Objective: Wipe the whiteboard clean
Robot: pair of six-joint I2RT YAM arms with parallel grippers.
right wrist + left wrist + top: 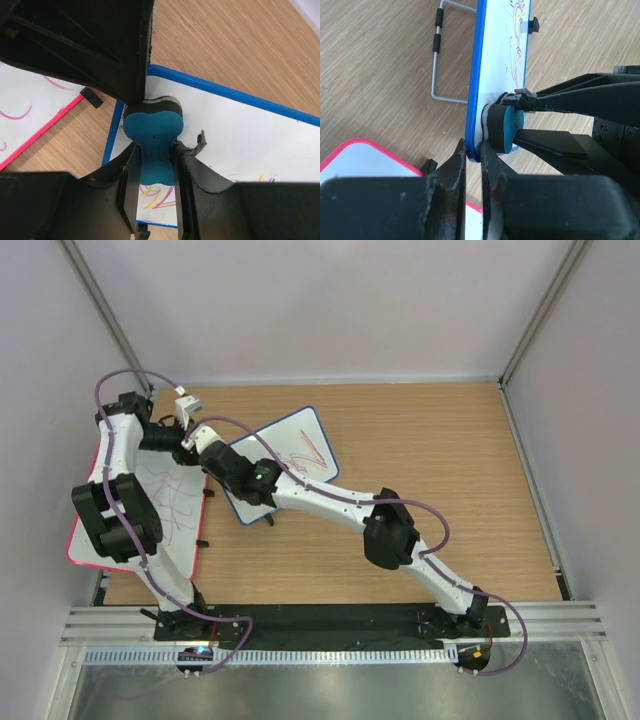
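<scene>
Your left tool (474,150) pinches the small blue-framed whiteboard (240,135) by its edge. Your right tool (154,150) grasps the blue felt-backed eraser (152,125), which is pressed on the board. Coloured scribbles (305,455) show, so I judge most erasing is left.

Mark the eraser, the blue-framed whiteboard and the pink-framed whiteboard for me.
eraser (152,131): right wrist view, middle of its blue face.
blue-framed whiteboard (250,145): right wrist view, bare white writing surface.
pink-framed whiteboard (172,502): top external view, scribbled white surface near its right edge.
</scene>
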